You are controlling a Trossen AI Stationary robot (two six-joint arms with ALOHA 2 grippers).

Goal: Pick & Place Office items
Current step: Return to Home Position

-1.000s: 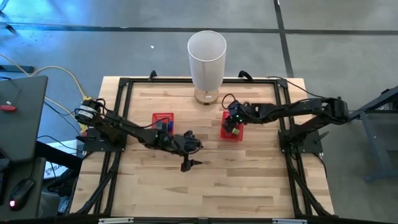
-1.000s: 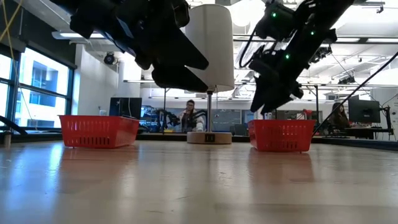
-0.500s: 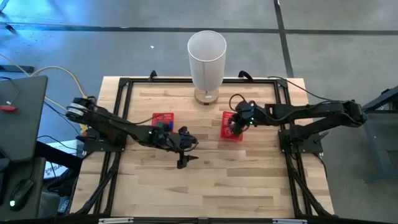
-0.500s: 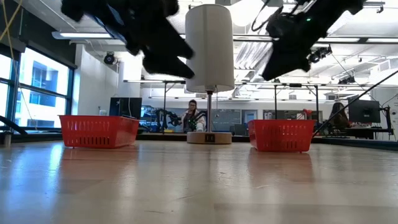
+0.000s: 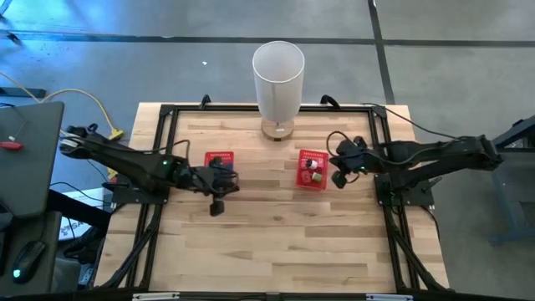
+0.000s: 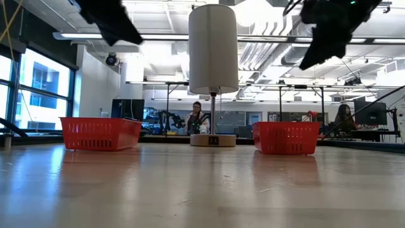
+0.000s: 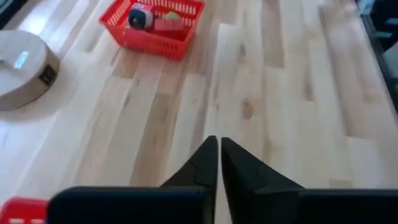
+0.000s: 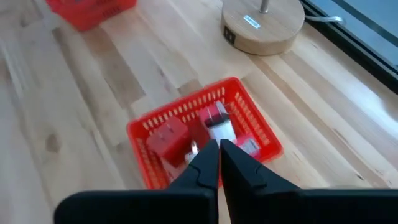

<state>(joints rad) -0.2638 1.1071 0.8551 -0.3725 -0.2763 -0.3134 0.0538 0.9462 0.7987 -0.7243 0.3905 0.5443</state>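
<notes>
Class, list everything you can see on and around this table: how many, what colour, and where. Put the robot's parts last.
Table: one, pale wood, under both arms.
Left basket: one, red mesh, left of the cylinder.
Right basket: one, red mesh, right of the cylinder.
Cylinder: one, white, on a round wooden base, far middle.
Office items: several, red, white, green among them, in the right basket.
People: two, in the room behind.
Left gripper: shut, raised by the left basket.
Right gripper: shut, raised beside the right basket.
</notes>
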